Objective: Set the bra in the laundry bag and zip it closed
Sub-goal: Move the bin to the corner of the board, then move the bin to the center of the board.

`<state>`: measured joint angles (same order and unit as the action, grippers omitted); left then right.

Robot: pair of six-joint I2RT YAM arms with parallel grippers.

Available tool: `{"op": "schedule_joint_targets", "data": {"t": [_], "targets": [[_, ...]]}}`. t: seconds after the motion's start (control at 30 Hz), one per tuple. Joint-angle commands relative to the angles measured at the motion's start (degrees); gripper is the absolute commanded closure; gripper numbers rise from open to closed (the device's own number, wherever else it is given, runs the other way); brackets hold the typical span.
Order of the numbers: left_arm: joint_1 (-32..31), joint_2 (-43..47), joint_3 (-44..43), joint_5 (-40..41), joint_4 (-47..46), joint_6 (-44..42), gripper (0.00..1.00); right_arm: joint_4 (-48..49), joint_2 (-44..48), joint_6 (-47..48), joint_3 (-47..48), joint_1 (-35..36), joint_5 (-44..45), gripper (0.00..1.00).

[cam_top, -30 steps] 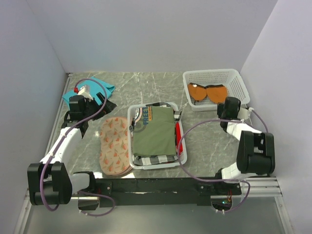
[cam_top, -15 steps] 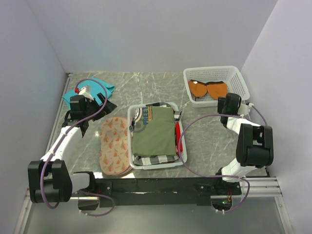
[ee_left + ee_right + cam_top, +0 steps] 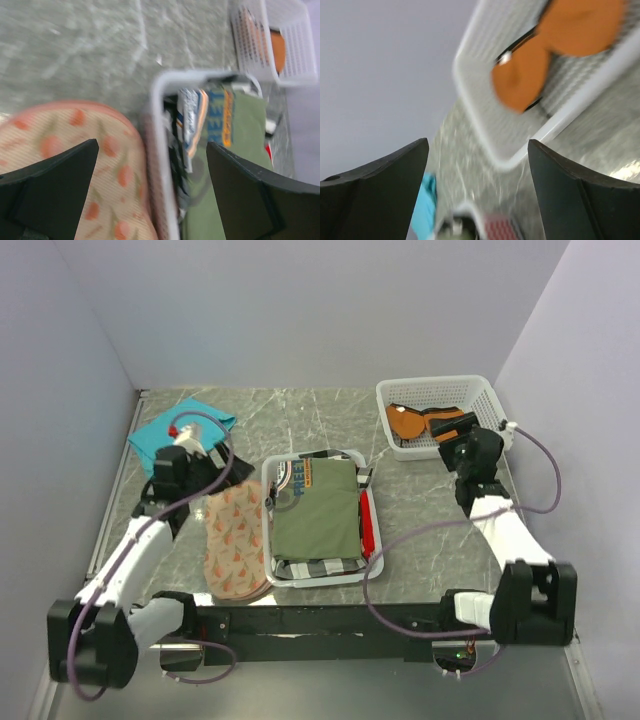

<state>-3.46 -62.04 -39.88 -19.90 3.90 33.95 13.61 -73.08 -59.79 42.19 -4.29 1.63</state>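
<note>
Fingers (image 3: 380, 192) of our right gripper (image 3: 477, 145) are standing spread and empty just beside the white mesh basket (image 3: 482, 392) holding the bra (image 3: 405, 424), our left gripper (image 3: 152, 145) is hovering wide open over the laundry bag (image 3: 235, 540), so we are judging the 2 steps, bagging and zipping, not yet done.

My table (image 3: 425, 525): grey-green marbled top, walls on three sides. Lying directly on it, from my left to my right:
1. Teal cloth (image 3: 168, 430), far left corner, spread loosely.
2. Laundry bag (image 3: 235, 540), pinkish-beige with orange-red print, oblong, flat, its length running away from me, just beside item 3.
3. White mesh basket (image 3: 320, 582), centre, rectangular, filled.
4. Second white mesh basket (image 3: 435, 383), far right, near the wall, close to item 3.
</note>
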Motion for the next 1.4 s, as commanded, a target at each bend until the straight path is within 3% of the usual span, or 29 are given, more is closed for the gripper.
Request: {"op": "schedule_joint_targets", "data": {"t": [0.0,0.07,0.23,0.57,0.93,1.07,1.1,1.23,1.27,1.37], "targets": [[-10.1,7.5,5.0,6.7,0.8,2.0,0.03,-7.9,8.4,14.3,-1.1,7.2,-8.1,0.14],[-14.5,9.6,6.4,8.5,2.6,3.7,0.04,-12.6,10.7,18.6,-1.3,10.1,-9.9,0.16],[-19.4,13.5,11.7,13.5,4.4,6.8,0.04,-14.7,13.6,21.0,-6.2,13.7,-15.4,0.39],[-20.5,7.8,13.5,15.1,0.8,6.7,0.04,-16.3,11.5,23.9,-9.3,15.5,-23.5,0.49],[-21.6,4.1,14.1,13.5,-3.5,7.2,0.03,-17.7,5.8,26.7,-6.2,18.4,-28.3,0.5],[-21.8,3.4,13.6,12.9,-3.5,7.0,0.01,-16.9,2.9,27.0,-5.7,18.9,-30.5,0.55],[-21.9,3.3,13.4,12.9,-3.5,6.9,0.06,-16.9,2.1,27.0,-5.5,19.1,-30.7,0.55],[-22.2,3.1,13.0,13.2,-3.5,7.0,0.19,-16.2,1.0,26.9,-5.5,19.8,-30.2,0.75],[-22.3,3.1,13.0,13.0,-3.5,6.9,0.33,-16.0,0.8,26.8,-5.5,19.8,-30.0,0.84],[-22.4,2.3,12.4,13.5,-3.5,6.7,0.55,-15.2,0.7,26.4,-5.3,19.9,-29.6,0.85]]}}
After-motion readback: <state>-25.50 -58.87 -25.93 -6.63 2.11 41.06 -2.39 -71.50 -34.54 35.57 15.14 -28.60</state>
